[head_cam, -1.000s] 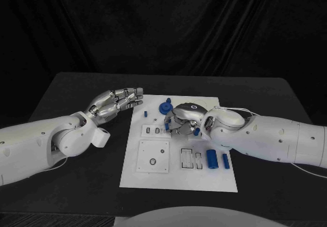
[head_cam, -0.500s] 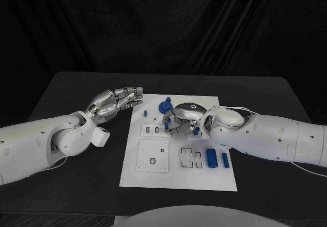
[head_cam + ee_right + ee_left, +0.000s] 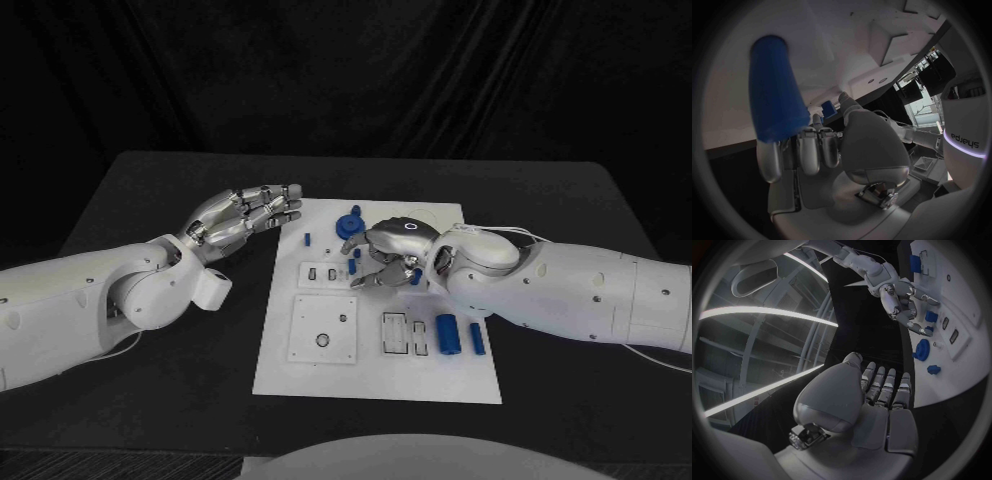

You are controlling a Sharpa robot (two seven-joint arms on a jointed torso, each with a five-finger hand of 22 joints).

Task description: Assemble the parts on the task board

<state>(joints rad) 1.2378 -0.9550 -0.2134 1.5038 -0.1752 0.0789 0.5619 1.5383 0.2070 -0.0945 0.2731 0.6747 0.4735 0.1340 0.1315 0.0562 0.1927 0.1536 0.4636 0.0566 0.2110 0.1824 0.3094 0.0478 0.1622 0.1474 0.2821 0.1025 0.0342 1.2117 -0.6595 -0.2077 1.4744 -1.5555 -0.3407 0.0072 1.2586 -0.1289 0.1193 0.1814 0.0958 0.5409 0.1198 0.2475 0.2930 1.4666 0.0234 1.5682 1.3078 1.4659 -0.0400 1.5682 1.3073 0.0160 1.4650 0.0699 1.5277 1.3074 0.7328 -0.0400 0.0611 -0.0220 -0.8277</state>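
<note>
task board (image 3: 378, 380): smooth matt white plate, plastic-looking | parts, e.g. blue cylinder (image 3: 449, 333): smooth blue plastic, slight sheen | table (image 3: 159, 390): matt black, finely textured | right hand (image 3: 382, 255) and left hand (image 3: 242, 216): silvery, metal-look, satin gloss | arms: glossy white plastic shells

i see a black table (image 3: 159, 190) under a plain white board (image 3: 378, 375), unpatterned apart from its dark-outlined slots. the small parts are blue: a round one (image 3: 351, 225) at the far end, a thin peg (image 3: 306, 239), and two short cylinders (image 3: 449, 334) near the right edge. my left hand (image 3: 248, 214) and right hand (image 3: 382, 252) are silver on white arms. in the right wrist view the part (image 3: 775, 95) close to that hand is solid blue.
</note>
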